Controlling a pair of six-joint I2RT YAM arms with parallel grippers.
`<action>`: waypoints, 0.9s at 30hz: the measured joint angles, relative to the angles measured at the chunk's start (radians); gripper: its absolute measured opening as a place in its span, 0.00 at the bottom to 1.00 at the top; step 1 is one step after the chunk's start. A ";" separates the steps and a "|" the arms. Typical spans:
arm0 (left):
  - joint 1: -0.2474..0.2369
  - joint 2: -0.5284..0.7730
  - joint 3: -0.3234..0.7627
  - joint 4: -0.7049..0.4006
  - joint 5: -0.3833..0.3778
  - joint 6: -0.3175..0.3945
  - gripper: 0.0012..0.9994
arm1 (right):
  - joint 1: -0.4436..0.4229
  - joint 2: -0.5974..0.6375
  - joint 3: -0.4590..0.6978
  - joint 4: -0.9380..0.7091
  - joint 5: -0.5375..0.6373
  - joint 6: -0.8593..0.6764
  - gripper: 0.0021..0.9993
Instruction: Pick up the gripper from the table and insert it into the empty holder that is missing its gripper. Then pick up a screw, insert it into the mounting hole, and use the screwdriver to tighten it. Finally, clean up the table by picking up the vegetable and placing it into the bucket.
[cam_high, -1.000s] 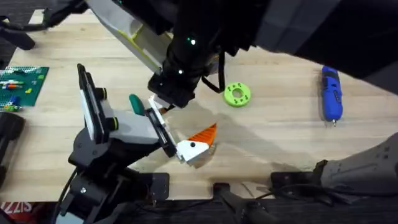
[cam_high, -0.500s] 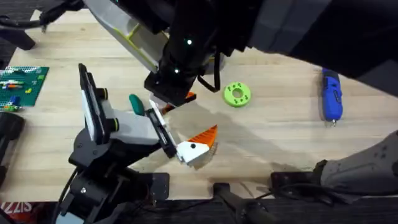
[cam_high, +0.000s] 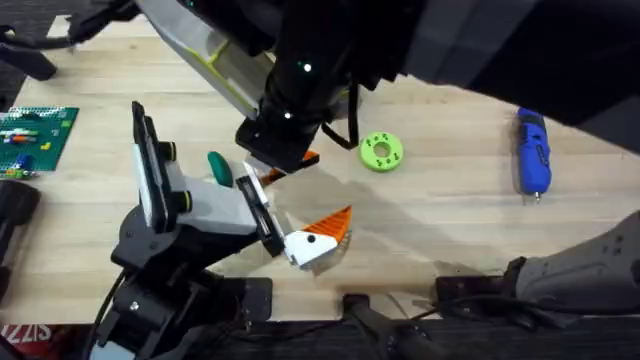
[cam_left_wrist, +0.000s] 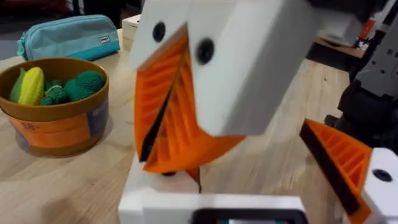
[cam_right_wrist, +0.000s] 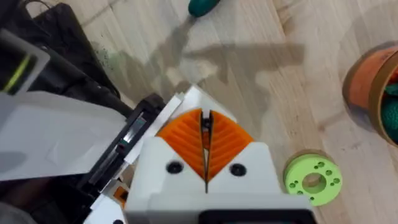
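Two robot arms worked over a wooden table (cam_high: 450, 220). The right tool (cam_high: 272, 170), reaching across toward the left half, was clenched with its orange pads pressed together and a small dark screw held between their tips. The left tool (cam_high: 318, 236), near the front edge, was open. The screwdriver (cam_high: 532, 150) lay untouched near the right edge. The vegetable (cam_high: 219, 167) lay on the left half, not yet in the orange bucket (cam_left_wrist: 56, 127). Fastening and cleanup likely remained. Bare wood between the green ring (cam_high: 381, 151) and the screwdriver left open room.
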 joint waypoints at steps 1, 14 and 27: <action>0.000 0.000 0.000 0.000 0.001 0.002 0.99 | 0.000 -0.002 0.000 -0.001 0.000 0.000 0.01; 0.000 0.000 0.000 0.000 0.008 0.006 0.99 | 0.000 -0.004 0.000 -0.012 -0.002 0.000 0.01; 0.000 0.000 0.000 0.000 0.013 0.005 0.99 | -0.005 -0.004 0.000 -0.046 -0.018 0.000 0.01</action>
